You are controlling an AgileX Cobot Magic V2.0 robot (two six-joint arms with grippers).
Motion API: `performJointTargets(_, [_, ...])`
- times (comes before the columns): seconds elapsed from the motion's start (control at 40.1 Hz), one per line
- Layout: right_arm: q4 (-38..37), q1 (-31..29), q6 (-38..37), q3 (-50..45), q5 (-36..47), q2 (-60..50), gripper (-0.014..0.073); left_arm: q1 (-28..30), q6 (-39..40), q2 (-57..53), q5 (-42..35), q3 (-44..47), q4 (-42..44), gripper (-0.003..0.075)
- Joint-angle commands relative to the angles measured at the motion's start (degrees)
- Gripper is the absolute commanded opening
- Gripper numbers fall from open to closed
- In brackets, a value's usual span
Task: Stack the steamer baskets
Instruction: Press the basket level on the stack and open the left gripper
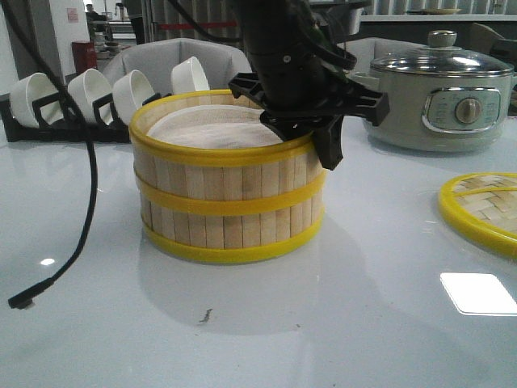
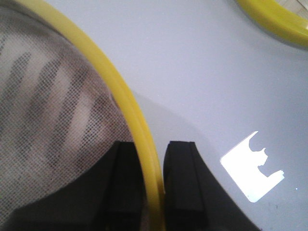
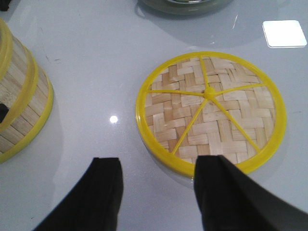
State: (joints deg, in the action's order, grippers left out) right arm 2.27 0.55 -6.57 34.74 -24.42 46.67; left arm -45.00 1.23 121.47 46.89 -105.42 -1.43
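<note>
At centre frame in the front view, two steamer baskets (image 1: pixel 229 186) sit stacked on the white desk (image 1: pixel 323 323), a pale liner (image 1: pixel 216 129) inside the top one. Left pincer (image 2: pixel 155 183) straddles the upper yellow rim (image 2: pixel 120 91) — one finger inside, one outside, pinching it. Right pincer (image 3: pixel 159 192) hangs spread over the woven lid (image 3: pixel 210 110), which lies flat at the front view's right edge — well apart from the stack.

The baskets (image 1: pixel 229 194) are pale bamboo slats banded by three bright yellow rims — liner (image 1: pixel 216 128) off-white, dotted like mesh up close. The lid (image 3: pixel 210 109) is tan basket-weave with yellow rim and spokes. Both grippers are black. The pot (image 1: pixel 443 97) is grey-green; the bowls (image 1: pixel 105 90) white, in a black rack (image 1: pixel 60 128).
</note>
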Motion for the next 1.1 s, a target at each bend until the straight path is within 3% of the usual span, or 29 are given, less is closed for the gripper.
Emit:
performJointTargets(0.0, [-0.65, 0.02, 0.11, 2.1, 4.25, -0.08, 0.0455, -0.44, -0.32, -3.01, -3.78, -1.69, 1.43, 0.0195])
performJointTargets(1.072, [-0.6, 0.02, 0.11, 2.1, 2.94, -0.08, 0.0455, 1.79, -0.2, -3.01, -2.01, -1.69, 2.86, 0.0193])
